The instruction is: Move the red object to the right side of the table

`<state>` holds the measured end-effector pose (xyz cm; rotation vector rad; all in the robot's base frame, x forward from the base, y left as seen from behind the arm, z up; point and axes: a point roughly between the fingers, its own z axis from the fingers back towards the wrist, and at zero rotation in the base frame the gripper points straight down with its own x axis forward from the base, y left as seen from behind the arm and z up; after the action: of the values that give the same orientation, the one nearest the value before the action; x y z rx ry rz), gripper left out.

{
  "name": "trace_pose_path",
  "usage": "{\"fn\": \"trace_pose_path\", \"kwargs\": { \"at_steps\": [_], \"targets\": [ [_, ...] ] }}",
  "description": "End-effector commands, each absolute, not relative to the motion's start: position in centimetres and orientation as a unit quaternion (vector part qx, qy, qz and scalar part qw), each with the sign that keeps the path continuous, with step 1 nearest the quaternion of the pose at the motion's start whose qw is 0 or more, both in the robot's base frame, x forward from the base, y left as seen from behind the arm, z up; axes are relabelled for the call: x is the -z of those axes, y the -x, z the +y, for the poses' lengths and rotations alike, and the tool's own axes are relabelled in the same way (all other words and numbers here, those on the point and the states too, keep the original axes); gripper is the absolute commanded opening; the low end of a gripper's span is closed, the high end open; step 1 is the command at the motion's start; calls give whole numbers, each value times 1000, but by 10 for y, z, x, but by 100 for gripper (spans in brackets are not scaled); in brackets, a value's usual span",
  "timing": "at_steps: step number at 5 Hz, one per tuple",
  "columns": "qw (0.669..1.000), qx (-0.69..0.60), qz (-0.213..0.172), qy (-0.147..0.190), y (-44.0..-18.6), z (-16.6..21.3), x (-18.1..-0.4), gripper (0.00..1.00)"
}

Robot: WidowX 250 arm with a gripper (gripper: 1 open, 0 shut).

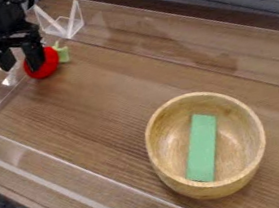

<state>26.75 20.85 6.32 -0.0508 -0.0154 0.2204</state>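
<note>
**Red object sits just right of the open jaws, far-left corner**

The gripper (pixel 20 54) points straight down in the far-left corner of the desk (pixel 103 112), and its jaws stand open with nothing between them. The red object (pixel 43 63) lies just beside them, toward the right and partly behind the right finger, so the jaws are not yet around it; I cannot tell if 1 finger touches it. It is round, so no long axis matters for the grasp. It looks small and bright red, with a green tip on its right side (toward the acrylic wall). The bowl (pixel 206 143) with the green block (pixel 203 147) is well apart, at the right.
</note>
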Motion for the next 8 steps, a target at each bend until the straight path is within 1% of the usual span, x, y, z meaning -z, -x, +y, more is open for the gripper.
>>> {"fn": "trace_pose_path", "kwargs": {
  "at_steps": [1,2,3,4,5,6,7,8],
  "targets": [
    [993,-109,-47,4,-287,205,-86,100],
    [995,-85,-48,7,-298,198,-79,100],
    [997,-64,-46,8,-304,194,-70,0],
    [996,-67,-48,15,-305,189,-62,0],
    [996,-71,-45,23,-303,188,-56,100],
    [996,-76,-42,33,-301,186,-52,100],
    [995,-86,-44,38,-313,180,-54,0],
    [994,-94,-46,43,-323,175,-55,0]
  ]
}}
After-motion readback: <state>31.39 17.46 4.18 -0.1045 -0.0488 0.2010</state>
